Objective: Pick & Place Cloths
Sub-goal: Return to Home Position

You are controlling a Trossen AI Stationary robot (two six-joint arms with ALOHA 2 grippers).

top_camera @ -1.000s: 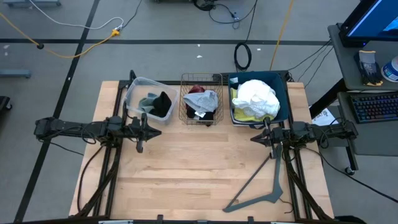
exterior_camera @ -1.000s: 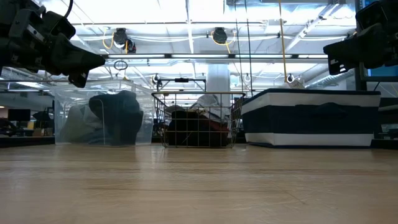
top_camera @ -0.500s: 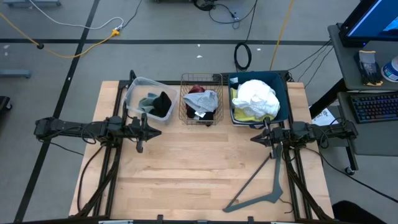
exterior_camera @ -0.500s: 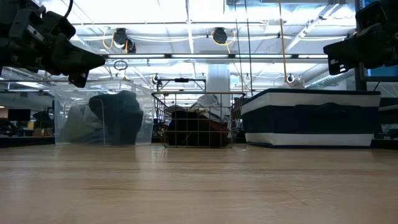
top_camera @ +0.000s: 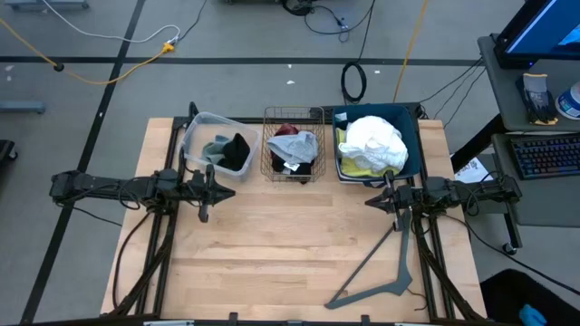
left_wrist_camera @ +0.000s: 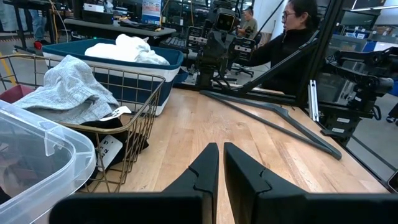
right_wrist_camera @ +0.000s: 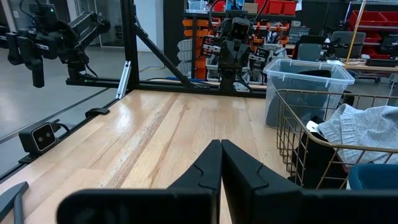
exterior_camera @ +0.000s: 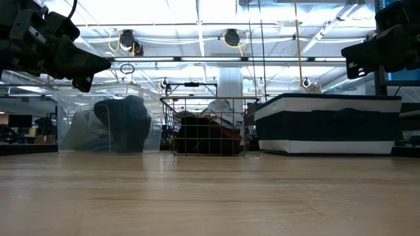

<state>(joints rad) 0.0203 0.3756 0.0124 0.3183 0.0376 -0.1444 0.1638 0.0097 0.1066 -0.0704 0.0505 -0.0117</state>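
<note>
Loosely crumpled, white cloth lies (over yellow cloth); left hand, right hand clenched.

Only one thing is different, and it is in the high view. A dark shape now fills the corner of the floor that lies well behind the jaws of the right gripper and off to their side, past the corner of the table. One second ago this corner is bare grey but for a small dark edge. Half a second ago a larger dark edge is there. Now the shape is bigger and carries a small blue-green patch (whether it is a person or an object, I cannot tell).
</note>
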